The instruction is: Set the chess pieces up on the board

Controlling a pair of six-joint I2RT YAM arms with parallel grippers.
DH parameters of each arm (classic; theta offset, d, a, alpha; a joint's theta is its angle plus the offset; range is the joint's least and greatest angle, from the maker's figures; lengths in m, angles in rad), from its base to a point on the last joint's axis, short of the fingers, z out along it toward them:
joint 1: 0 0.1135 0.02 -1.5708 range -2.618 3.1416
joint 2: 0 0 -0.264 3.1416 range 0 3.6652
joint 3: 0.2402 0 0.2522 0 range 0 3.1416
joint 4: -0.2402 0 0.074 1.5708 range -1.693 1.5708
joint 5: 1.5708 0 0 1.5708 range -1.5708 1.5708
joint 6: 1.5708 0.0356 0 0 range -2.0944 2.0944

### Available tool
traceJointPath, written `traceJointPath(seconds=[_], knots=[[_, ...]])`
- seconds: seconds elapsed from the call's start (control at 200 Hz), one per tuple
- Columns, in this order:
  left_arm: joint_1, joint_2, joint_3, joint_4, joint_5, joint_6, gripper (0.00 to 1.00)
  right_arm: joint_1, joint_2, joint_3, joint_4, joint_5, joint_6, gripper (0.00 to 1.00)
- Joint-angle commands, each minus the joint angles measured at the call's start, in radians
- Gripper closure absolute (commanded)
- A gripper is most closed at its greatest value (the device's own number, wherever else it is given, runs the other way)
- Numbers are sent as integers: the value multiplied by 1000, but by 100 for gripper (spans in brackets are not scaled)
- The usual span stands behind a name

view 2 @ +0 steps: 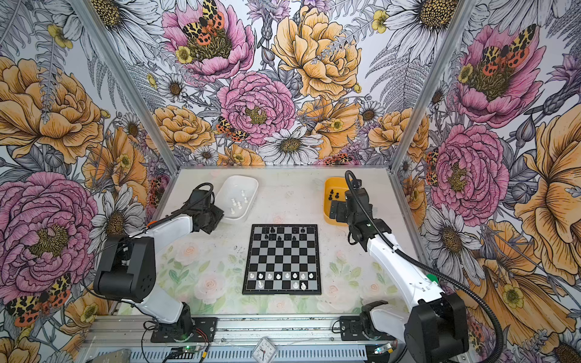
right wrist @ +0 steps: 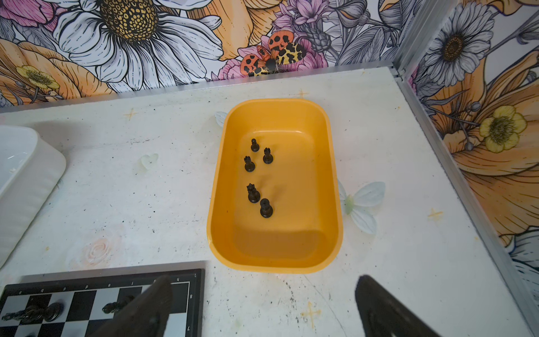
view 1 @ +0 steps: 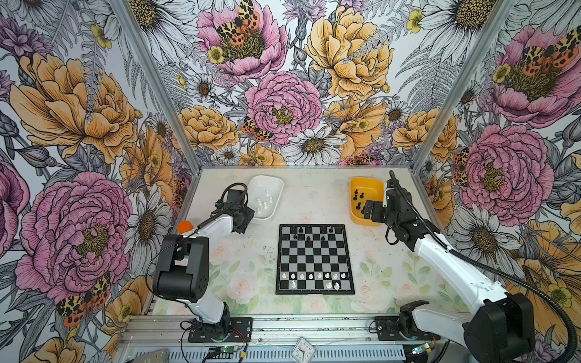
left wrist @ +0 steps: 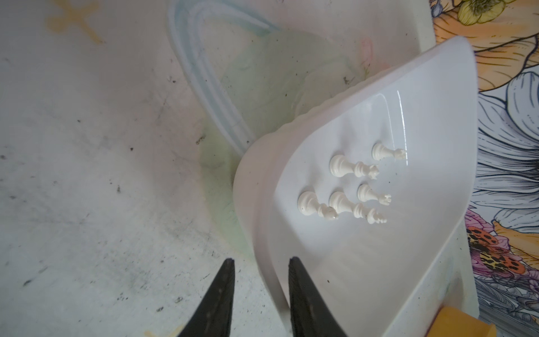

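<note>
Holds left jaws slightly parted, empty, over rim of white tub [left wrist: 256, 186]; right jaws wide apart, empty, over bare tabletop [right wrist: 291, 306] beside yellow tub [right wrist: 215, 204]. Leaves open tabletop round the board [view 1: 314, 256] at lower centre. Finds five white chess pieces [left wrist: 339, 201] in white tub, five black chess pieces [right wrist: 253, 194] in yellow.

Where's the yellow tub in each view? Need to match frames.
In a top view: yellow tub back right, beyond the board.
In a top view: tub same place.
Left wrist: yellow sliver at the picture's edge past the white tub, probably it.
Right wrist: tub mid-picture.
Shared landmark: the white tub, in all four.
</note>
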Motion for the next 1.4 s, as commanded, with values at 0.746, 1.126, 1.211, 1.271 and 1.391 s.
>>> traceJointPath(seconds=[0.746, 1.126, 1.211, 1.271, 1.391], knots=[[11, 15, 20, 12, 19, 18, 87, 8, -27, 4, -10, 22, 9, 0], [17, -70, -50, -6, 15, 12, 88, 11, -37, -3, -10, 4, 11, 0], [16, -96, -62, -15, 13, 9, 88, 12, -35, -2, -10, 1, 9, 0], [19, -116, -69, -23, 12, 8, 89, 14, -32, 0, -10, 0, 8, 0], [19, -153, -88, -38, 4, 8, 88, 15, -22, 4, -9, -5, 7, 0]])
